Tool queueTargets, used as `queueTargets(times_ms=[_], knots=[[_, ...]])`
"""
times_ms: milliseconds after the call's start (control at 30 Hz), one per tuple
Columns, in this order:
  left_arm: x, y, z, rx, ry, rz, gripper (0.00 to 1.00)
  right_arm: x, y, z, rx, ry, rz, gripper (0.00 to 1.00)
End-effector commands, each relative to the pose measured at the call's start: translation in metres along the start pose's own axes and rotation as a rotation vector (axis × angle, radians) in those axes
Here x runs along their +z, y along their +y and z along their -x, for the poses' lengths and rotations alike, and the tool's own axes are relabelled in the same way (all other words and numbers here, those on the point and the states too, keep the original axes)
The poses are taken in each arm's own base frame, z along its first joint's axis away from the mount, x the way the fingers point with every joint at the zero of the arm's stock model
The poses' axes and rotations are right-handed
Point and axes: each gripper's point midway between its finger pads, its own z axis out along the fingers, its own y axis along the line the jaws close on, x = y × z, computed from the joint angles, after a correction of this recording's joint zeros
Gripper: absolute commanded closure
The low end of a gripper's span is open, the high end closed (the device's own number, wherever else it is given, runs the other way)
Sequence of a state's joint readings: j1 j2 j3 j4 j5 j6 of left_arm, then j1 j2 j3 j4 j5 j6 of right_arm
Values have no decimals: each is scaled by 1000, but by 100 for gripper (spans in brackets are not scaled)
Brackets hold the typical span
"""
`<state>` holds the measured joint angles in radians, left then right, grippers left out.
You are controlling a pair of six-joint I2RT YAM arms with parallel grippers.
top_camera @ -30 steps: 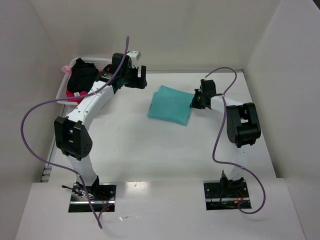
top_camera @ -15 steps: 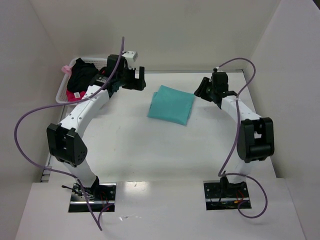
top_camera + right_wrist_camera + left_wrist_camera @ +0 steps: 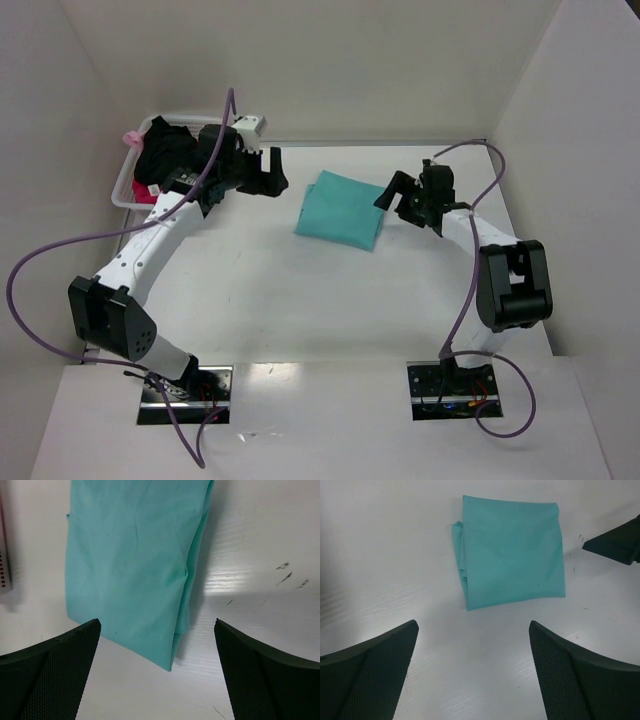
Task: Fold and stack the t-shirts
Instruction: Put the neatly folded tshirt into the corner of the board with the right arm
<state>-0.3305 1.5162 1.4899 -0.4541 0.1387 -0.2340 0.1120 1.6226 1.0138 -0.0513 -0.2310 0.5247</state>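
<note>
Folded teal t-shirt (image 3: 342, 210) lies at centre frame, white table (image 3: 300, 300) showing along all its edges. Left gripper (image 3: 278, 170) and right gripper (image 3: 392, 192) flank it just apart, jaws spread, holding nothing. Upper left, black t-shirt (image 3: 165, 150) and pink-red t-shirt (image 3: 148, 196) fill a white basket (image 3: 122, 185)

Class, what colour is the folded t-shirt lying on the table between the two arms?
Plain teal-green. The folded t-shirt shows best in the left wrist view.
</note>
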Motion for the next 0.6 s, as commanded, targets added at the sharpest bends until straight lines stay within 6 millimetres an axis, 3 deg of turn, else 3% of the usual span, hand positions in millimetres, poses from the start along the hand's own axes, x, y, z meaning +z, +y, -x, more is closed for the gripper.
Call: queueTargets(times_ms=[0,67,167,200,333,567], knots=[[-7,-14,2,-17,-23,-63,1,11,6,6,9,-21,58,0],[-9,-20,2,-14,-27,-98,1,19,2,-3,15,9,62,0],[-9,-25,-2,-12,-27,-130,1,28,4,1,26,18,69,1],[-7,-24,-5,-12,-24,-130,1,34,-1,-9,47,55,60,1],[-3,-23,-11,-23,-18,-129,1,44,-7,-18,52,86,30,2],[6,-20,-22,-29,7,-125,1,60,-7,-13,47,84,18,6]])
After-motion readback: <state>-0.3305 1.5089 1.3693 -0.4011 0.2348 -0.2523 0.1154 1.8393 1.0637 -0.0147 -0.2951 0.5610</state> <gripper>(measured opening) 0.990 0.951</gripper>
